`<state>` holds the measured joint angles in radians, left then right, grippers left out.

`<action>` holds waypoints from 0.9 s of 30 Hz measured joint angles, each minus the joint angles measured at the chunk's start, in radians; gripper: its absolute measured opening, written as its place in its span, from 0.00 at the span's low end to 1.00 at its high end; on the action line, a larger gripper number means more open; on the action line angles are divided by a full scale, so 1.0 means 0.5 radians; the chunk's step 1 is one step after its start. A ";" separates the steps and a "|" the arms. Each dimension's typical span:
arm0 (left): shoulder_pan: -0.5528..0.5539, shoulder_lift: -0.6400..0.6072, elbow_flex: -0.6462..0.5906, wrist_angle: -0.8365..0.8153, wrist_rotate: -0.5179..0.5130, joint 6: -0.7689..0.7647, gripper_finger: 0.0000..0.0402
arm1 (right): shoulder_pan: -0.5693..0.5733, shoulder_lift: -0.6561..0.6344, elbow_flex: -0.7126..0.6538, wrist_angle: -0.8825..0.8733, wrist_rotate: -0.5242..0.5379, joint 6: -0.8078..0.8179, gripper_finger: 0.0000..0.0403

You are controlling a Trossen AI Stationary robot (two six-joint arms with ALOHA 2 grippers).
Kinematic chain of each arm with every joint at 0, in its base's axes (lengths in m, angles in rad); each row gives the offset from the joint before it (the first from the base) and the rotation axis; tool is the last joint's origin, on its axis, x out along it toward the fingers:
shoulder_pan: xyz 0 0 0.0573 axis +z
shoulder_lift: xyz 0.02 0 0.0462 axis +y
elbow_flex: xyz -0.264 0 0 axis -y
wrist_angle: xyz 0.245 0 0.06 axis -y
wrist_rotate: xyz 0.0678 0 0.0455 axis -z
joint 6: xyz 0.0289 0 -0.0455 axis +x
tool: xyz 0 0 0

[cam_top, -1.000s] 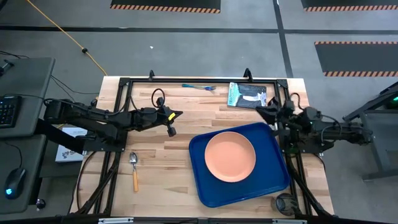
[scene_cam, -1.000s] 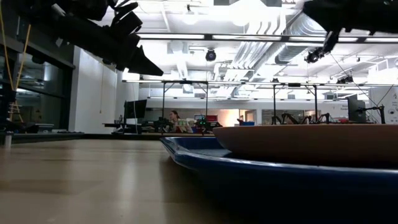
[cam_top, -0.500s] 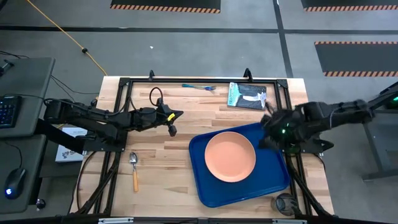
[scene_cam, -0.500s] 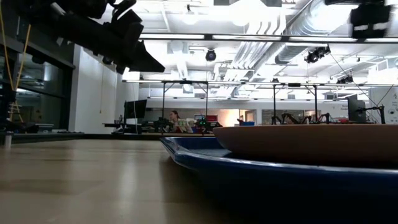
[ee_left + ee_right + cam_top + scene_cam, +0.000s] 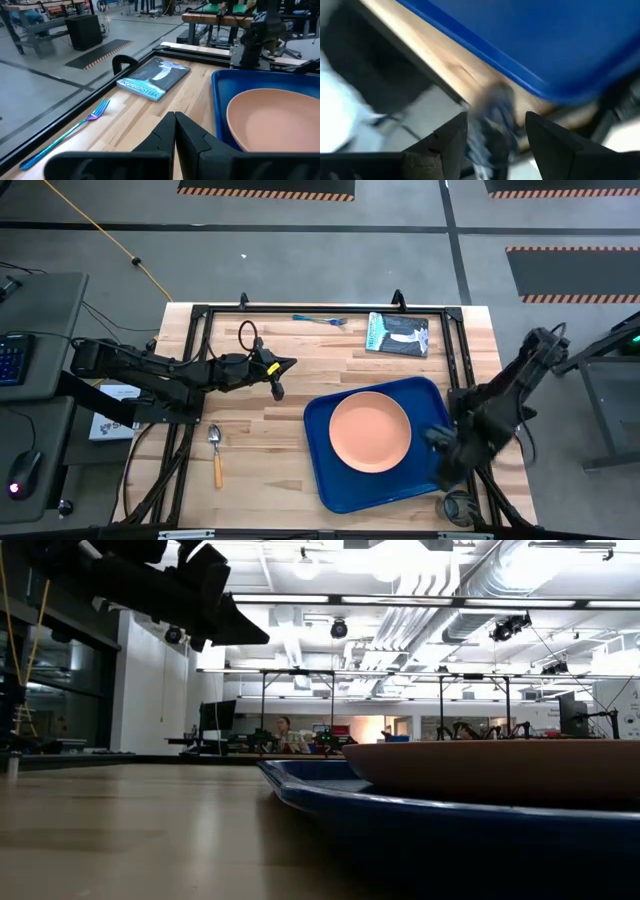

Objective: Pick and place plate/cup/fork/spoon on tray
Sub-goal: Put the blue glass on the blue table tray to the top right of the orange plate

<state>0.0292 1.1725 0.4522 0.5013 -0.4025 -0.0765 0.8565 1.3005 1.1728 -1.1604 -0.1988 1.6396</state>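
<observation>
Plate on tray; fork and spoon out on the table.
From above: left gripper in the air left of the tray; right gripper over the tray's right edge. Low down: plate in the tray. Left wrist: fingers pressed together, holding nothing; fork beside a book. Right wrist: fingers spread apart by the tray's corner.

Grey concrete floor with hazard-striped mats; white ceiling ducts over distant workbenches.
</observation>
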 joint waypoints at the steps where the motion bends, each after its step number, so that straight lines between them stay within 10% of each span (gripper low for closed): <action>1: 0.000 0.000 0.000 0.005 0.000 0.000 0.00 | 0.049 0.060 0.026 -0.044 -0.030 0.039 0.48; 27: 0.000 0.000 0.000 0.173 0.000 0.092 0.00 | 0.322 0.536 0.073 -0.062 -0.039 -0.147 0.48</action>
<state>0.0292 1.1725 0.4522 0.5875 -0.4026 -0.0305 1.0176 1.5687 1.2095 -1.1916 -0.2183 1.5658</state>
